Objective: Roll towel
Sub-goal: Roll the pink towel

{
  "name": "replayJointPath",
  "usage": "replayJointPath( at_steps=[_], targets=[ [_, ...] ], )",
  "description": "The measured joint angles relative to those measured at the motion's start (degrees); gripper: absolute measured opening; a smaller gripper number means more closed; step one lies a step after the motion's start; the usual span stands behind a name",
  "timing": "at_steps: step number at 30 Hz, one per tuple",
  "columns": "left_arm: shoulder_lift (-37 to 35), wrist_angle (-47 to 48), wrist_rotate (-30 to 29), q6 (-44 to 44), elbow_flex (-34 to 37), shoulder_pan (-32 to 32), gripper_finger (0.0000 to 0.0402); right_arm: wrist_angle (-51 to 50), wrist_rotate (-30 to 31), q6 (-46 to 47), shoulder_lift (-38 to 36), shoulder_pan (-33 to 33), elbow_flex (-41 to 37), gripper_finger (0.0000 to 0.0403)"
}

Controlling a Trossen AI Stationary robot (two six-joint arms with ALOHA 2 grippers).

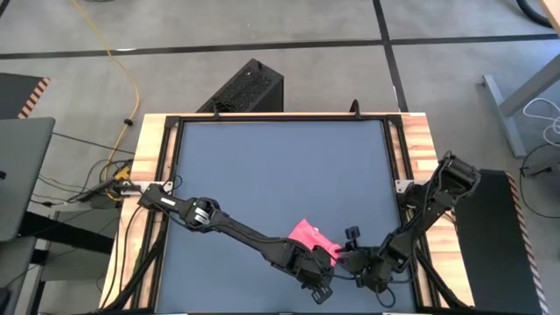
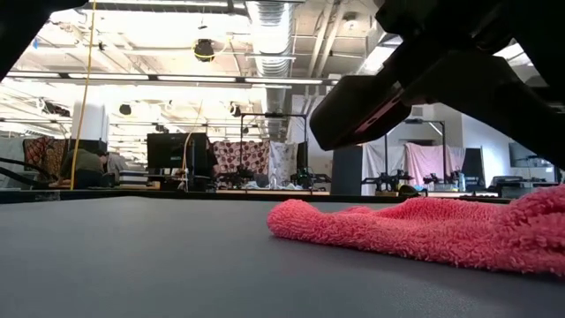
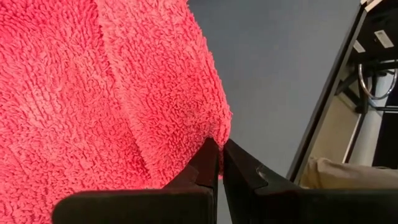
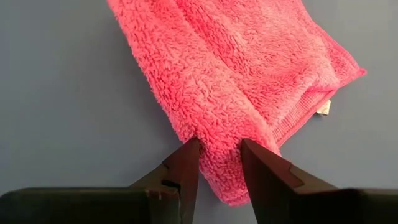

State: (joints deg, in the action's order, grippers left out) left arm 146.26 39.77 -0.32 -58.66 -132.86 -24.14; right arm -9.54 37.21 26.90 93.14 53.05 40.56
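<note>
The pink towel (image 1: 308, 236) lies bunched and folded on the dark grey tabletop (image 1: 262, 166), near its near edge and right of centre. In the low view the towel (image 2: 424, 231) rests on the table and rises toward the right. My left gripper (image 1: 322, 261) and my right gripper (image 1: 348, 258) meet at the towel's near end. Only the left is shut on it. A small white label (image 4: 323, 107) sticks out of one towel edge. My left gripper (image 3: 219, 149) pinches the towel's edge at a rounded corner (image 3: 210, 127) between its two fingertips, which stand almost together. The rest of the towel spreads away from the fingers over the table. My right gripper (image 4: 219, 152) is closing on a thick folded end of the towel (image 4: 217, 138) between its two fingers; several layers lie between them. A short tip of the fold (image 4: 230, 190) reaches back between the fingers. The rest of the towel lies on the table beyond them.
The wooden table frame (image 1: 156, 157) borders the grey top, and the near edge is close behind both grippers. A black box (image 1: 249, 87) stands beyond the far edge. Bare tabletop stretches to the left and far side of the towel.
</note>
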Motion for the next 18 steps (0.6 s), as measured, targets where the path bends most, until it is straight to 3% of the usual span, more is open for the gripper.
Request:
replayJointPath(
  at_steps=[8, 18],
  targets=[
    [0.00, 0.11, -0.44, 0.09, 0.00, -0.21, 0.0000, -0.21, -0.28, -0.01, 0.00, -2.39, 0.00, 0.0119],
    [0.00, 1.36, -4.04, 0.03, 0.00, -1.19, 0.0000, -0.22, -2.93, 0.05, -0.02, -3.71, 0.00, 0.0024]
  ],
)
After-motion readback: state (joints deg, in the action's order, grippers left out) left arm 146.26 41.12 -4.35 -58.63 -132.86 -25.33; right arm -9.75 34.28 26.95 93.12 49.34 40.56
